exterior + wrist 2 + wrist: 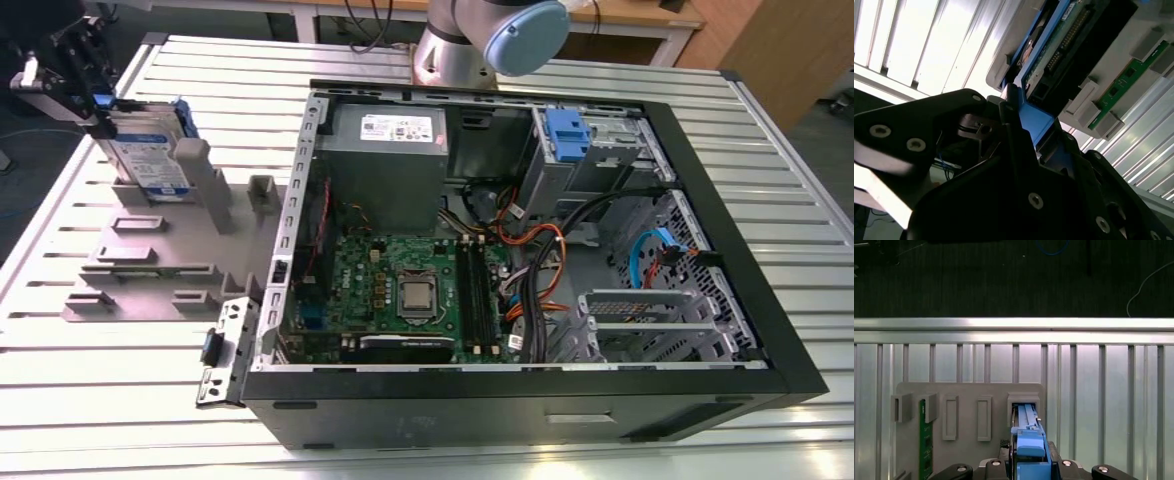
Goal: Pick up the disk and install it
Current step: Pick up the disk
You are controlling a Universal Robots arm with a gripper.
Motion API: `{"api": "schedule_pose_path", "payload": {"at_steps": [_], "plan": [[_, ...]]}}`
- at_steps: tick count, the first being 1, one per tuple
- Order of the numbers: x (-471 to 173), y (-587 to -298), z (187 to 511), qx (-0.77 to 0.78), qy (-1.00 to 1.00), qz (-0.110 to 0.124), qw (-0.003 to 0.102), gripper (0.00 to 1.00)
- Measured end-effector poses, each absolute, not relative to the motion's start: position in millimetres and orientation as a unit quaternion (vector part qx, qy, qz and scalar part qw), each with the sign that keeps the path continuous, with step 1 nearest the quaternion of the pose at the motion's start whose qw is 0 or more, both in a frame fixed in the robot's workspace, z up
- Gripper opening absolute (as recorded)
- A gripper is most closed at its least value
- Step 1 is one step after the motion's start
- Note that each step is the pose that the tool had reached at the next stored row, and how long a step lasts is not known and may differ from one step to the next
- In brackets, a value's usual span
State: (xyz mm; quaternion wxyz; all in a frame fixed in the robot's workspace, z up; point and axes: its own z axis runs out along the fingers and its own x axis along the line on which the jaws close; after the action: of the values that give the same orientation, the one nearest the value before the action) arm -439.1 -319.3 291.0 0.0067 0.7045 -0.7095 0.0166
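Observation:
The disk point(144, 158), a silver drive with a white-and-blue label in a blue caddy, stands on edge in a slot of the grey holder point(140, 262) at the exterior view's left. My gripper point(107, 115) is at the disk's top edge, its black fingers closed on the blue caddy. The caddy point(1028, 439) also runs between the fingers in the first wrist view, above the holder slot point(1023, 401). In the second wrist view the disk's underside point(1074, 35) and blue caddy point(1035, 119) sit against my gripper point(1026, 132).
An open computer case point(781, 300) lies at the exterior view's right, with a grey power supply point(387, 150), a motherboard point(400, 285) and a drive bay with a blue caddy point(567, 135). A green memory stick point(925, 440) stands in the holder. The arm's base point(481, 40) is behind the case.

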Motion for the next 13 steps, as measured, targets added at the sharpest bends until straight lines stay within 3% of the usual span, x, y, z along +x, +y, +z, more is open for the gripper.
{"api": "schedule_pose_path", "payload": {"at_steps": [9,13], "plan": [[-439.1,-319.3,290.9,0.704,-0.710,0.017,0.007,0.37],[-439.1,-319.3,291.0,0.704,-0.710,0.017,0.007,0.45]]}}
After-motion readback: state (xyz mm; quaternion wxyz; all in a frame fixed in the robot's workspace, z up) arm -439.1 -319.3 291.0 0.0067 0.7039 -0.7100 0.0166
